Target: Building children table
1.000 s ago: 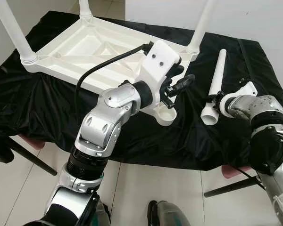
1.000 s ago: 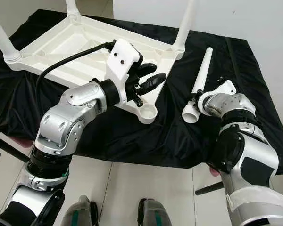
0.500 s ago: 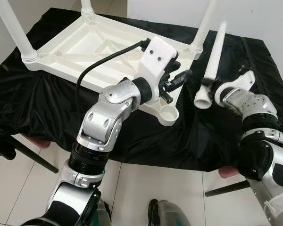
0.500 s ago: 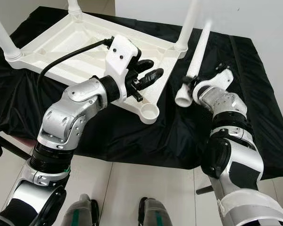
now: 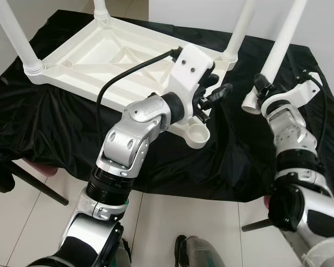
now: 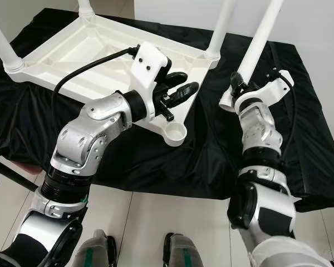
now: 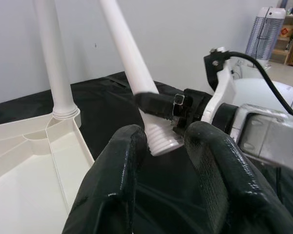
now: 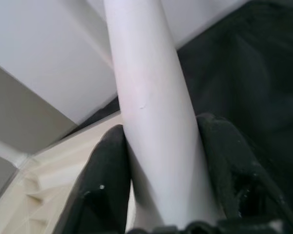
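The white children's table (image 5: 100, 55) lies upside down on a black cloth, with three legs standing up from its corners. Its near right corner socket (image 5: 199, 134) is empty. My left gripper (image 5: 217, 88) hovers open just above that corner, nothing between its fingers (image 7: 122, 165). My right gripper (image 5: 261, 88) is shut on the loose white table leg (image 5: 281, 39) just above its threaded end (image 7: 161, 141). It holds the leg off the cloth, steeply tilted, to the right of the table. The wrist view has the leg (image 8: 151, 122) clamped between both fingers (image 8: 110, 170).
The black cloth (image 5: 55, 128) covers a low support and drapes over its front edge. Dark bars (image 5: 39, 189) stick out beneath it onto the white tiled floor. A white wall stands close behind. My feet (image 6: 178, 253) are near the front edge.
My right gripper has lifted the leg from lying on the cloth and swung it up to a steep tilt, closer to the table. The left arm has barely moved.
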You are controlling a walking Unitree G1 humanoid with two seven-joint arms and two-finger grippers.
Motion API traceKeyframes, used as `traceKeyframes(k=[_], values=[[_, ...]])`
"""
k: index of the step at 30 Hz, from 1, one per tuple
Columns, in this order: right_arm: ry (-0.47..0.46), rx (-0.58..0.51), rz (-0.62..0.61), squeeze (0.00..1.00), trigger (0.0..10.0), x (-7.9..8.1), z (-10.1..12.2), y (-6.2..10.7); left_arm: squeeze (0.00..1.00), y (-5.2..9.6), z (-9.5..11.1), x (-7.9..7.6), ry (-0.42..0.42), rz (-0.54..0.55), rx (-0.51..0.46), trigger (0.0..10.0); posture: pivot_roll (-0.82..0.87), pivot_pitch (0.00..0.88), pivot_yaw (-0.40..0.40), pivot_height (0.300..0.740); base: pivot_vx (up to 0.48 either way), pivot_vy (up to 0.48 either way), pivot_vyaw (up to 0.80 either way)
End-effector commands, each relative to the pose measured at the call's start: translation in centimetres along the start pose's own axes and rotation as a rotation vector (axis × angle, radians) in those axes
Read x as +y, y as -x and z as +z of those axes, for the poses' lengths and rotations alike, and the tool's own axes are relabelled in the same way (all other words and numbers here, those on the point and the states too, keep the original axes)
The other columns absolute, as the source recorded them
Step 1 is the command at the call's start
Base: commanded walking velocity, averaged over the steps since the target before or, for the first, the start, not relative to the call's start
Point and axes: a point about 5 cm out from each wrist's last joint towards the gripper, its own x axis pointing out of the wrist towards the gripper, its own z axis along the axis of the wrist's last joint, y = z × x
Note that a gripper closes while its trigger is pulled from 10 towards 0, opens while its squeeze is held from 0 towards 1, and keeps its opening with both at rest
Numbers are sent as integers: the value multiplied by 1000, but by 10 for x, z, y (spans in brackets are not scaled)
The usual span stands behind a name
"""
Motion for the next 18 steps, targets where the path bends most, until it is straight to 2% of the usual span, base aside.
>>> traceKeyframes(k=[1, 2, 4, 6, 7, 10, 14, 15, 18], values=[[80, -118, 66, 0, 10000, 8, 8, 5, 0, -4, 1, 0, 23, 2, -17, 10000, -59, 78, -27, 740, 0, 0, 0], [80, -118, 66, 0, 10000, 8, 8, 5, 0, -4, 1, 0, 23, 2, -17, 10000, -59, 78, -27, 740, 0, 0, 0], [119, -169, 159, 0, 10000, 19, 5, 14, 0, -4, 1, 1, 51, -21, -24, 10000, -56, 75, -24, 740, 0, 0, 0], [145, -186, 203, 0, 10000, 24, 3, 17, 0, -5, 0, 1, 63, -31, -25, 10000, -56, 75, -24, 740, 0, 0, 0], [145, -186, 203, 0, 10000, 24, 3, 17, 0, -5, 0, 1, 63, -31, -25, 10000, -56, 75, -24, 740, 0, 0, 0], [228, -174, 307, 0, 10000, 32, -8, 26, 0, -6, -2, 2, 86, -71, -17, 10000, -53, 68, -19, 740, 0, 0, 0], [256, -161, 343, 0, 10000, 33, -13, 29, 0, -6, -3, 2, 96, -95, -13, 10000, -51, 65, -18, 740, 0, 0, 0], [269, -151, 358, 0, 10000, 33, -16, 30, 1000, -6, -4, 1, 127, -128, -15, 10000, -51, 65, -18, 740, 0, 0, 0], [291, -140, 394, 0, 10000, 34, -20, 33, 1000, -5, -4, 1, 170, -170, -16, 10000, -49, 62, -19, 740, 0, 0, 0]])
